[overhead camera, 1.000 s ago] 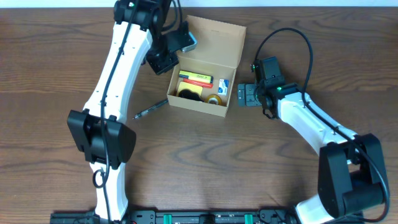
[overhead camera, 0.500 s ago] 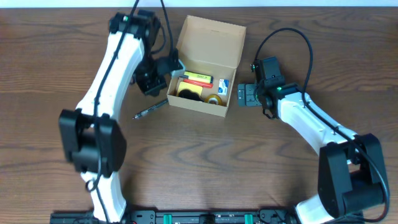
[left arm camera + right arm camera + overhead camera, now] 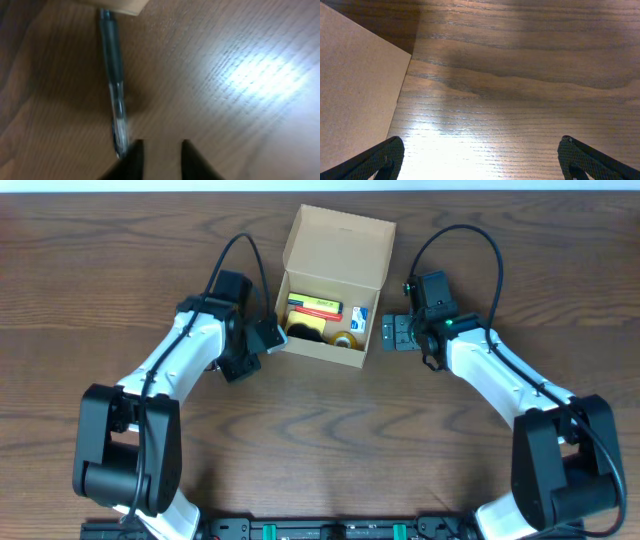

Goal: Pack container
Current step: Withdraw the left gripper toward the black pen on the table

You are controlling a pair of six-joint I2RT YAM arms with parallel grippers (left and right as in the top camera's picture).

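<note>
- Box (image 3: 322,352) sits open at the tabletop's (image 3: 330,450) far middle, items inside.
- Left hand (image 3: 159,150): fingers slightly apart, empty, just beside a pen (image 3: 114,85).
- Right hand (image 3: 480,150): spread wide, empty, beside the box.

The container (image 3: 322,350) is a small, plain tan cardboard box standing upright at the far middle of the table (image 3: 320,440), turned slightly askew. Its hinged flap lid (image 3: 340,242) stands open, leaning back. Inside lie red and yellow items (image 3: 315,307), a black object (image 3: 300,330) and a tape roll (image 3: 347,339).
</note>
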